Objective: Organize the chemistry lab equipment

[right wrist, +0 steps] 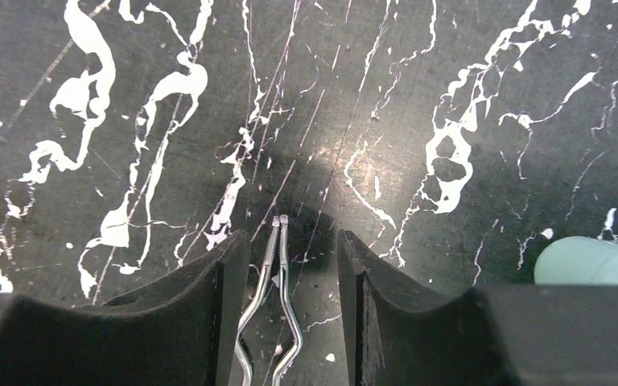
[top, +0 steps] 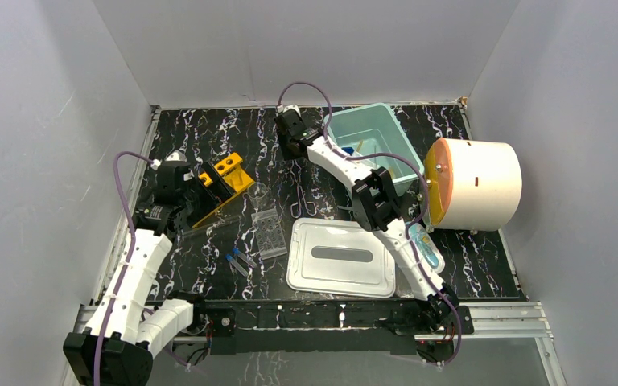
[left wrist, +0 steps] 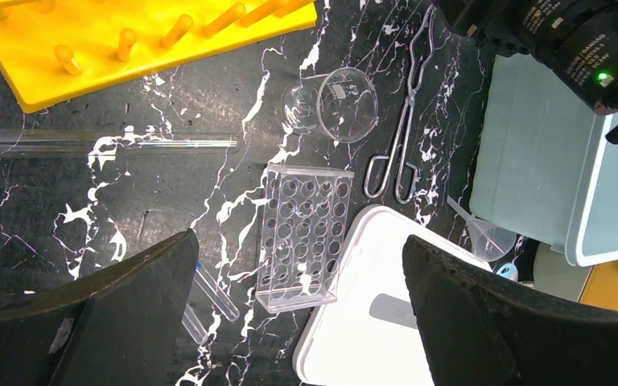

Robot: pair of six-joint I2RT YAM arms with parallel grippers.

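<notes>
Both jaws of the right gripper [right wrist: 294, 241] stand part open astride the tips of the forceps [right wrist: 278, 229], which lie flat at the far middle of the table [right wrist: 467, 72]. They seemingly do not touch the metal. On the left, the left gripper [left wrist: 298, 237] hangs wide open and holds nothing, beside the yellow rack [top: 227, 173].
</notes>
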